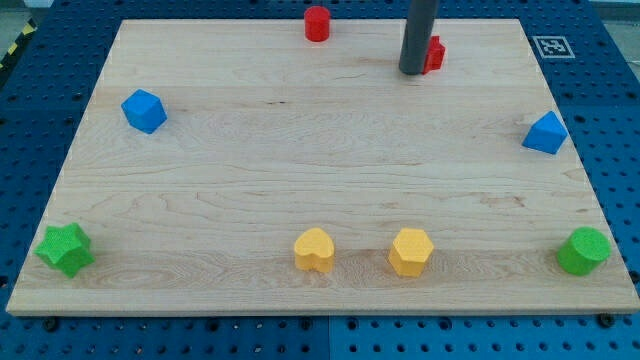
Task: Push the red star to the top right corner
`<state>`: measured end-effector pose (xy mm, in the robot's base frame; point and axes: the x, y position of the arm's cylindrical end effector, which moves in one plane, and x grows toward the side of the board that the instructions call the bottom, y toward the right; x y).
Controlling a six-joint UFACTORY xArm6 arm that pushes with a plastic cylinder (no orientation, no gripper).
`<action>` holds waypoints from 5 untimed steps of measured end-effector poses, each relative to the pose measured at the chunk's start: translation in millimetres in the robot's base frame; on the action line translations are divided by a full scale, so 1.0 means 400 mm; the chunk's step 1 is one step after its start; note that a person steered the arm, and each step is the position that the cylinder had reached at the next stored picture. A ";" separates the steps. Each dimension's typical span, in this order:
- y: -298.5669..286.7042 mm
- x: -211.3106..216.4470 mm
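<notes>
The red star [435, 54] lies near the view's top, right of centre, and is mostly hidden behind my rod. My tip [412, 71] rests on the board touching the star's left side, slightly below it. A red cylinder [317, 23] stands at the top edge, left of my tip. The board's top right corner [518, 24] lies up and to the right of the star.
A blue cube [144, 110] sits at the left. A blue triangular block [546, 133] sits at the right edge. A green star [66, 249] is at bottom left, a green cylinder [583, 251] at bottom right. A yellow heart [314, 250] and yellow hexagon [411, 251] lie at bottom centre.
</notes>
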<state>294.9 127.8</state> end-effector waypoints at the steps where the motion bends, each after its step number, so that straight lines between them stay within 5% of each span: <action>1: 0.039 -0.036; 5: 0.045 -0.118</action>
<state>247.8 145.8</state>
